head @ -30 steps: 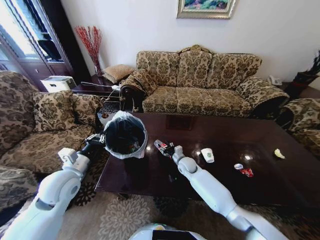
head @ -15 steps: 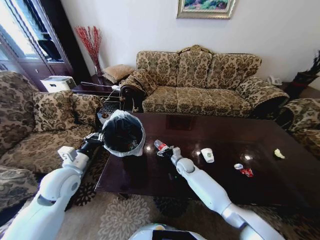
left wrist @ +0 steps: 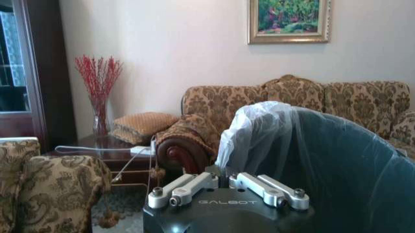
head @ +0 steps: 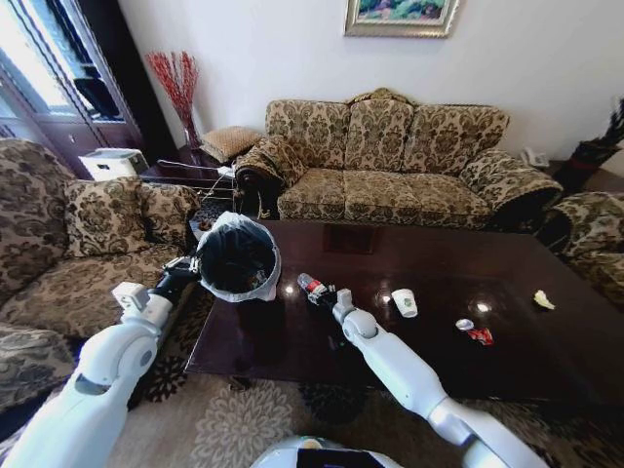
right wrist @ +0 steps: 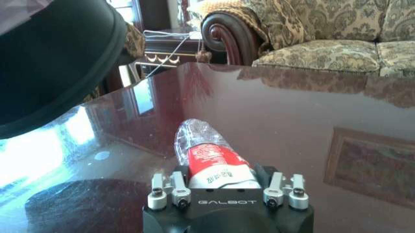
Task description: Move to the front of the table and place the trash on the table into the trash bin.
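My left gripper point(head: 187, 270) is shut on the rim of the trash bin point(head: 237, 258), a black bin with a white bag, and holds it at the table's point(head: 292, 341) left end. The left wrist view shows the bagged rim point(left wrist: 259, 121) right behind the left gripper point(left wrist: 227, 187). My right gripper point(head: 322, 293) is closing around the crushed clear bottle point(head: 306, 285), just right of the bin. The bottle's red label point(right wrist: 214, 165) shows between the fingers of the right gripper point(right wrist: 220, 187), with the bin's black wall point(right wrist: 58, 63) close by. More trash lies on the table: a white paper cup point(head: 404, 302), a red wrapper point(head: 479, 335) and a pale scrap point(head: 543, 299).
A patterned sofa point(head: 390, 161) stands behind the table. An armchair point(head: 58, 234) is at the left and another point(head: 595, 239) at the far right. A side table with cables point(head: 190, 175) sits in the back left corner. Patterned carpet lies under the table's front edge.
The left arm has drawn the bin slightly up and to the left. The right gripper has come down a little at the bottle.
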